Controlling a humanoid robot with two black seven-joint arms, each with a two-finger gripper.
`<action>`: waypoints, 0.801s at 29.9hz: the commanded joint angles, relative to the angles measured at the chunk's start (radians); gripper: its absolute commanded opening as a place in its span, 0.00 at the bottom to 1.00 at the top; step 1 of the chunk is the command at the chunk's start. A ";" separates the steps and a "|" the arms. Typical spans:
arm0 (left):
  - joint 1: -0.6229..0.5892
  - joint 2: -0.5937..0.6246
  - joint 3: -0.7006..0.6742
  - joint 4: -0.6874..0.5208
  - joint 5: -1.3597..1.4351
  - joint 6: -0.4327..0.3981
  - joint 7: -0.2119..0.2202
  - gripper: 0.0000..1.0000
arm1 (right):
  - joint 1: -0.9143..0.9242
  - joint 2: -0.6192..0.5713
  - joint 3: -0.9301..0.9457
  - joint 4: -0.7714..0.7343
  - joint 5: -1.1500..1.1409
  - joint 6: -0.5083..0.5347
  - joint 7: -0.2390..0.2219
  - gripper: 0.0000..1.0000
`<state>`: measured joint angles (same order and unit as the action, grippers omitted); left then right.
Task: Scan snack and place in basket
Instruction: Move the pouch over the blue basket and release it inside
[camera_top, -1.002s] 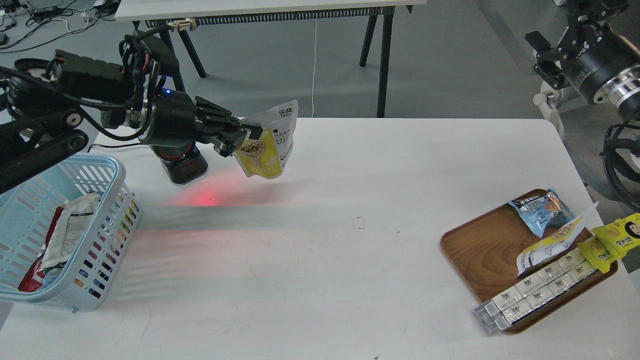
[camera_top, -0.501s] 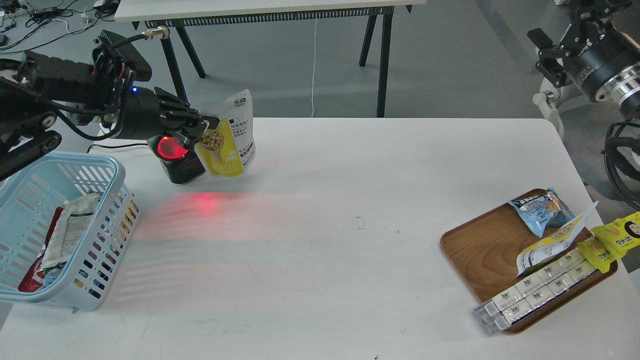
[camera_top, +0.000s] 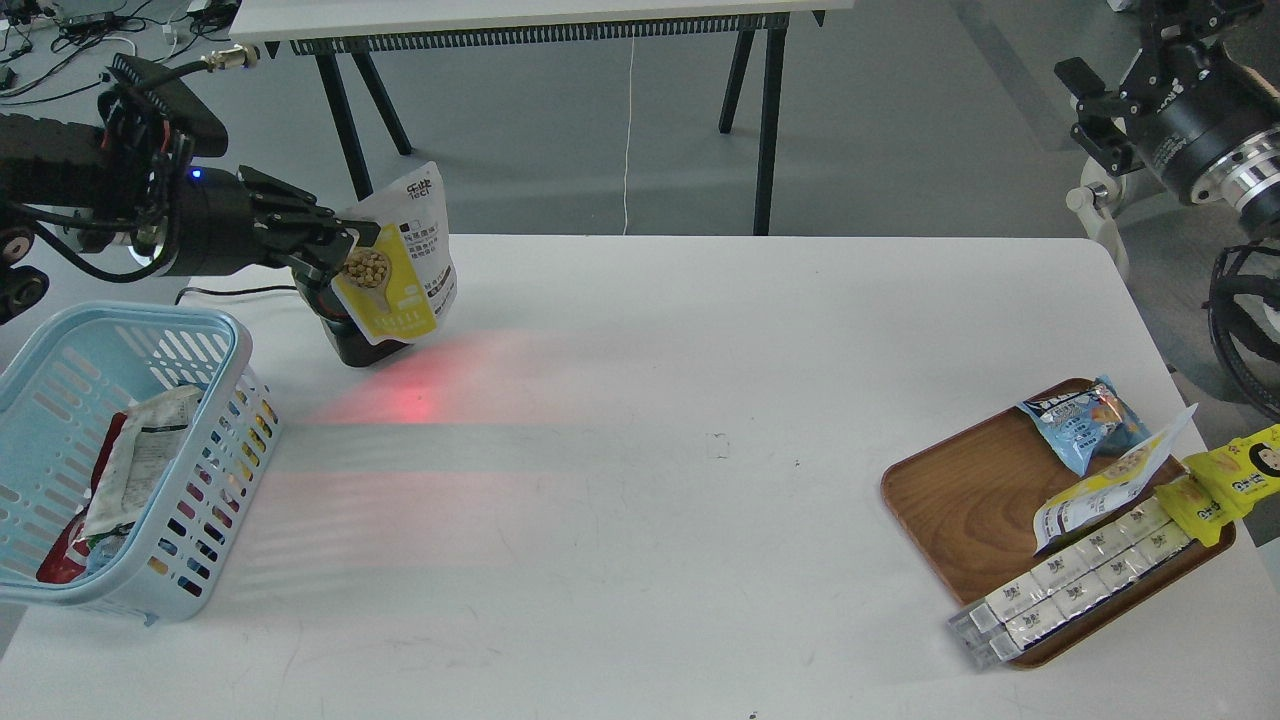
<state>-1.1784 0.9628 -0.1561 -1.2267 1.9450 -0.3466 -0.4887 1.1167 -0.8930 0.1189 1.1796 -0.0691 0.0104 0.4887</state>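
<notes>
The snack (camera_top: 400, 265) is a white-topped pouch with a yellow panel and a bean picture. My left gripper (camera_top: 345, 250) is shut on its left edge and holds it upright above the table's far left, in front of the black scanner (camera_top: 350, 335). The light blue basket (camera_top: 215, 345) stands at the left edge, below and left of the pouch, with a few packets inside. My right arm is at the top right corner; its gripper (camera_top: 1085, 105) is seen dark and side-on, far from the pouch.
A red scanner glow (camera_top: 410, 400) lies on the white table (camera_top: 650, 480). A brown wooden tray (camera_top: 960, 500) at the right holds a blue packet (camera_top: 1085, 420), another pouch, yellow wrappers and white boxed bars. A black-legged table stands behind.
My left gripper has carried the pouch leftward, from right of the scanner to in front of it, nearer the basket. The right arm has barely moved.
</notes>
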 joint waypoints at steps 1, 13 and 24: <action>-0.001 0.042 0.000 -0.036 0.000 0.000 0.000 0.00 | 0.000 -0.001 -0.001 0.000 0.000 0.000 0.000 0.98; -0.010 0.269 -0.141 -0.168 0.000 0.003 0.000 0.00 | -0.008 0.000 -0.001 -0.002 0.000 -0.001 0.000 0.98; -0.001 0.491 -0.149 -0.195 -0.079 0.017 0.000 0.00 | -0.014 0.011 -0.001 -0.009 -0.001 0.000 0.000 0.98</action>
<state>-1.1835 1.4095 -0.3147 -1.4039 1.9188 -0.3309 -0.4887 1.1034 -0.8868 0.1181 1.1731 -0.0701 0.0102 0.4887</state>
